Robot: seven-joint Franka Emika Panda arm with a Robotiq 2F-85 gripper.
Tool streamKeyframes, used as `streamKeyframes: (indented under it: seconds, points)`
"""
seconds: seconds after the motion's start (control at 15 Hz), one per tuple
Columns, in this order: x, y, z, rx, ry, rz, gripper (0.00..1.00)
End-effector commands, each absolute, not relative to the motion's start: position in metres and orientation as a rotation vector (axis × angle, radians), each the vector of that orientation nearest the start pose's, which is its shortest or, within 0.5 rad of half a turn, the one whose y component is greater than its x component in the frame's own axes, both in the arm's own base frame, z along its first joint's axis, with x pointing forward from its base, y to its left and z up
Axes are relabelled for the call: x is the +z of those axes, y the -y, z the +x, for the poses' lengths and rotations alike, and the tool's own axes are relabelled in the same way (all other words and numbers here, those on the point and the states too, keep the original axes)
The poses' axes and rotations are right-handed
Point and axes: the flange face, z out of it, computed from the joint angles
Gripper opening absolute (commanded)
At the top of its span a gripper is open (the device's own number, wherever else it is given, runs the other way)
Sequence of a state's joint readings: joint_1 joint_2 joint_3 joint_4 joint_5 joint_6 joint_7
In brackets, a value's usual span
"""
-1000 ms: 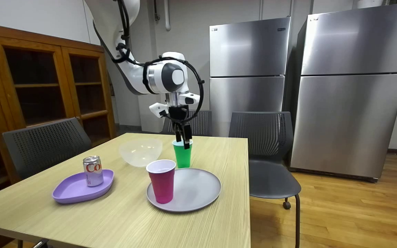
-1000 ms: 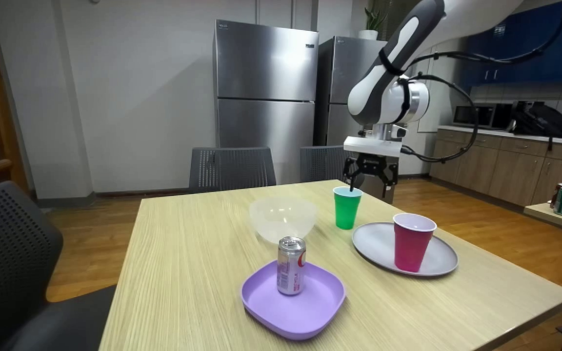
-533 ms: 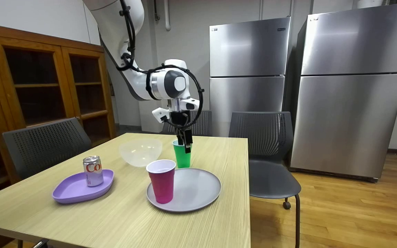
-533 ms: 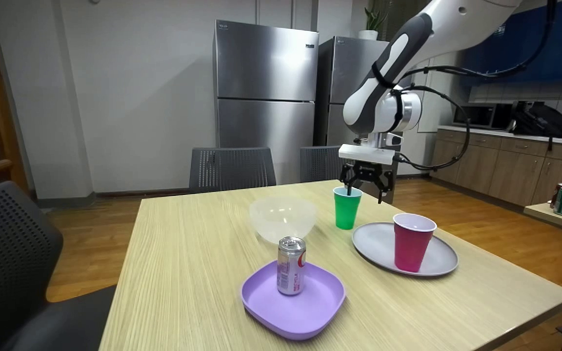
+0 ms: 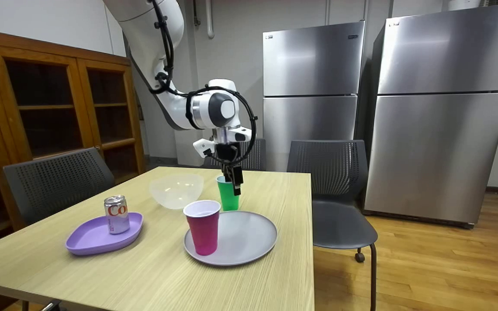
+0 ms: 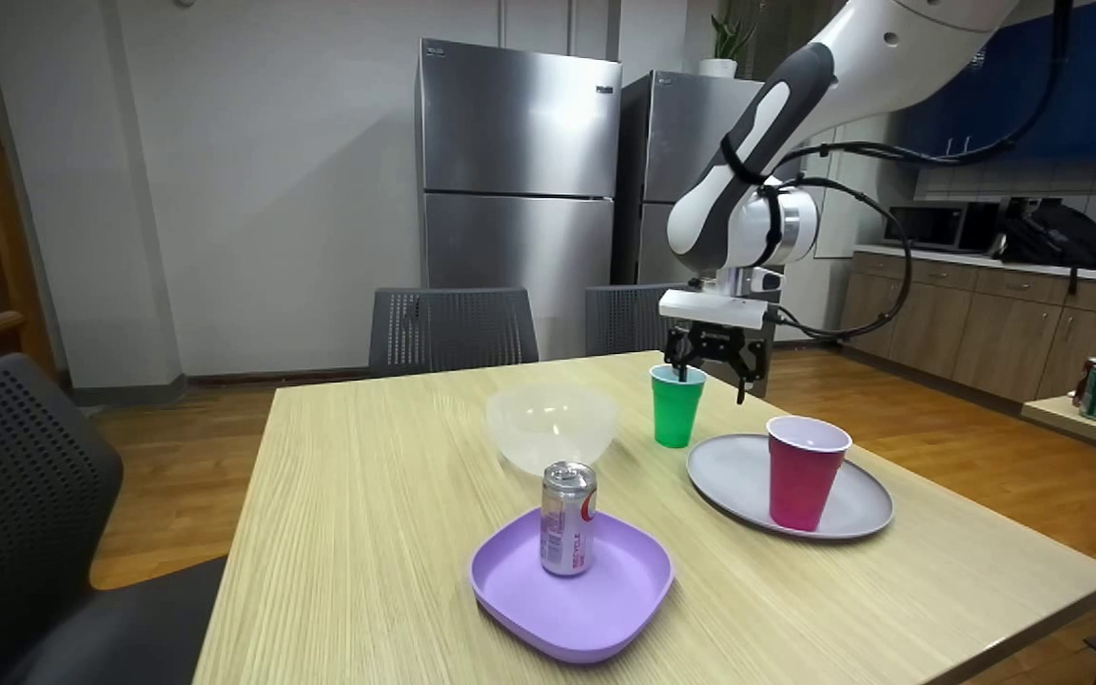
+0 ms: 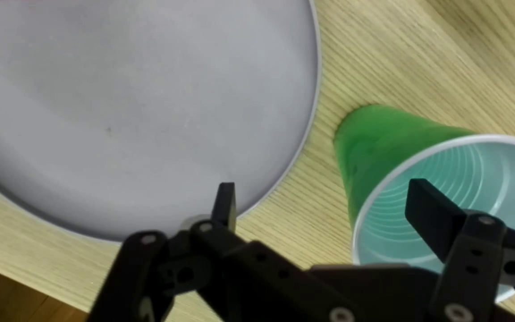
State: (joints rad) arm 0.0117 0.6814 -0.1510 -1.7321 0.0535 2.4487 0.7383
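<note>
A green cup with a white rim stands upright on the table in both exterior views. My gripper is open just above it and points down. In the wrist view, one finger of the gripper is over the cup's mouth. The other finger is outside the cup, over the edge of a grey plate. The cup's near wall lies between the two fingers, and nothing is held. A pink cup stands on the grey plate.
A translucent white bowl stands beside the green cup. A purple tray holds a silver soda can. Dark chairs stand round the wooden table. Refrigerators stand behind.
My gripper has moved down over the green cup, and one finger has lowered at the cup's mouth. The cups, plate, bowl, tray and can have not moved.
</note>
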Motion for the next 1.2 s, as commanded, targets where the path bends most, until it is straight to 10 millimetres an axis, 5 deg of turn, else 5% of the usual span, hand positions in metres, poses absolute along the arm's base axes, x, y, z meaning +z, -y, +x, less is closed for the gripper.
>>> streamKeyframes:
  seconds: [0.0, 0.6, 1.13]
  points:
    - [0.1987, 0.0833, 0.6756, -0.072, -1.393, -2.862, 0.68]
    - [0.2005, 0.0803, 0.6771, -0.085, -1.386, -2.859, 0.00]
    - [0.2060, 0.0766, 0.6784, -0.107, -1.375, -2.856, 0.01]
